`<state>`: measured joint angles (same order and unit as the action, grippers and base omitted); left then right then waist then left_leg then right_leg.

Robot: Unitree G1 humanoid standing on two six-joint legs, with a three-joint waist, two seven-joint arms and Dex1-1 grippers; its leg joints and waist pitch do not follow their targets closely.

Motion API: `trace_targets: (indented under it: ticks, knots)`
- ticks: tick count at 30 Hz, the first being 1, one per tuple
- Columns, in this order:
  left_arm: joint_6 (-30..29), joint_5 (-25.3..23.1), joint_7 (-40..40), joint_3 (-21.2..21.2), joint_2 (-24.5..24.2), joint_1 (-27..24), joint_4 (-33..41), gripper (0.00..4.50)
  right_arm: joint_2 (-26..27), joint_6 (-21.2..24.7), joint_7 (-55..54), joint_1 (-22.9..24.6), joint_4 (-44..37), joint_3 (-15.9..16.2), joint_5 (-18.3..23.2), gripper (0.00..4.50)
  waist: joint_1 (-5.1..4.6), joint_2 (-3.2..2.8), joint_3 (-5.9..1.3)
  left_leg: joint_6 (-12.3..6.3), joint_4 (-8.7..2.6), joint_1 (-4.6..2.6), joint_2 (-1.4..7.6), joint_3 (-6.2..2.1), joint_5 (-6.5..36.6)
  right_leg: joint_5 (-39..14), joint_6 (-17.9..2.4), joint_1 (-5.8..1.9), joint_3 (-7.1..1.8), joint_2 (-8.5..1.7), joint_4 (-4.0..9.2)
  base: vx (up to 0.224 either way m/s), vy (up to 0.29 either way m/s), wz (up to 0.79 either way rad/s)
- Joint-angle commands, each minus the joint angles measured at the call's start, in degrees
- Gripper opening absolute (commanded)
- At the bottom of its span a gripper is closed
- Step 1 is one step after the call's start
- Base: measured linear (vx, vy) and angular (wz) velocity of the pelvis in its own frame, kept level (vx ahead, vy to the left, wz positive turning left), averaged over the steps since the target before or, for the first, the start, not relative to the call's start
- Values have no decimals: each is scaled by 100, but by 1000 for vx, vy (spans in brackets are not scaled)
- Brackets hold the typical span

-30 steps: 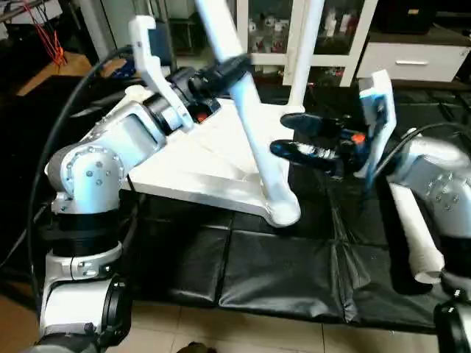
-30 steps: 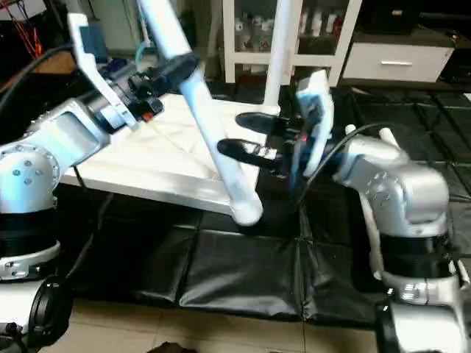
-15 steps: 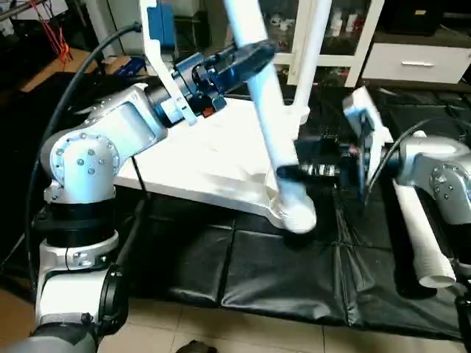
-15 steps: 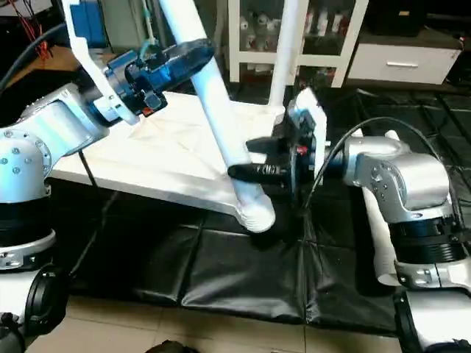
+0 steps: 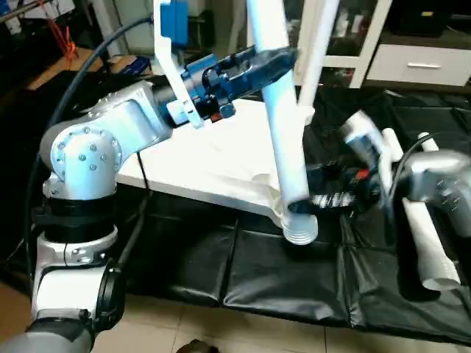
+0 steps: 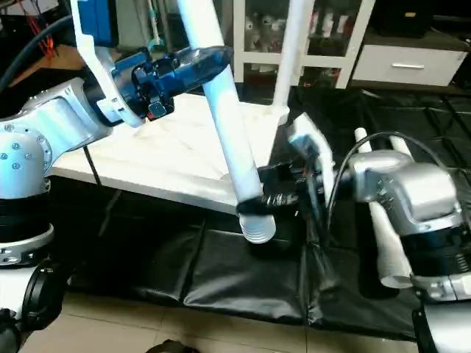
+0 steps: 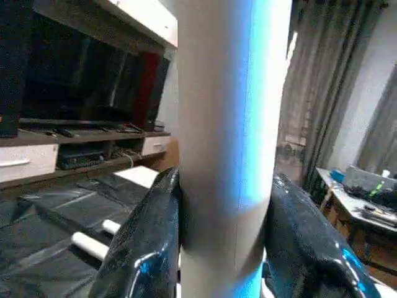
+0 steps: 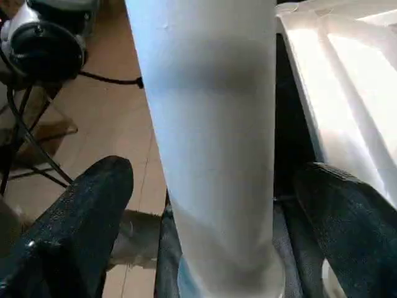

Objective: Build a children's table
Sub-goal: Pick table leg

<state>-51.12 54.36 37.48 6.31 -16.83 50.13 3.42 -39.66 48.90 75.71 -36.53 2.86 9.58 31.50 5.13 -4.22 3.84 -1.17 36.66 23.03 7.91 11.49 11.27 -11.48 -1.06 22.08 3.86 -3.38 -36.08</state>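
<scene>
Your left gripper [image 5: 266, 62] is clamped around the upper part of the leg [image 5: 285, 140], fingers [image 7: 144, 248] pressed to either side of the tube; that high grip looks meant to steer the lower end into place. Your right gripper [image 6: 274, 190] stands wide open down by the leg's lower end, its fingers [image 8: 74, 217] well clear on both sides, holding nothing; it seems set there to guide or catch the tube.

The tabletop [image 5: 213, 158] lies underside up on the black mat [image 5: 287, 276]. The leg's ribbed lower end hangs free in front of the tabletop's near corner. The leg's long axis runs nearly upright, leaning slightly so its top tips back over the tabletop. Another leg [image 5: 313, 51] already stands at the tabletop's far corner, and two spare legs lie on the mat beside the tabletop.
</scene>
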Motion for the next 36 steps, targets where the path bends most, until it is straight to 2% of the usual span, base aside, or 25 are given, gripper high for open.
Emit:
trace_targets:
  ticks: [1,10,20,23,26,33,36]
  knots:
    - [-34,-41,128,-50,-60,109,-9,161,-98,-201,127,59,-184,128,-91,450,4,96,-454,-133,-393,-182,570,-313,673,-1187,-1298,-218,-346,-611,427,0,0,0]
    - [-70,-34,236,-133,-77,124,35,161,99,-280,-27,99,-168,90,-80,450,3,92,-470,-212,-382,-180,568,-310,560,-942,-1377,-223,-337,-600,397,0,0,0]
    - [-68,-74,253,-156,-99,118,59,161,126,-474,-83,173,-130,273,-281,351,3,113,-470,-208,-379,-169,565,-309,528,-948,-1370,-232,-341,-610,388,0,0,0]
    - [-64,-77,252,-154,-103,131,53,161,156,-498,-101,193,-110,301,-298,325,12,101,-473,-240,-372,-170,565,-307,498,-912,-1377,-229,-340,-611,387,0,0,0]
    - [-62,-74,246,-156,-102,144,49,161,187,-517,-134,190,-77,320,-301,316,8,93,-472,-236,-377,-178,569,-308,534,-918,-1387,-221,-335,-602,386,0,0,0]
    - [-38,-84,207,-147,-57,168,8,161,237,-491,-138,271,-170,329,-304,247,12,91,-476,-219,-377,-175,568,-310,532,-855,-1392,-230,-337,-604,384,0,0,0]
    - [-32,-90,203,-149,-51,178,-2,161,258,-476,-146,286,-191,332,-289,237,8,89,-475,-211,-376,-176,569,-311,564,-859,-1398,-231,-337,-608,383,0,0,0]
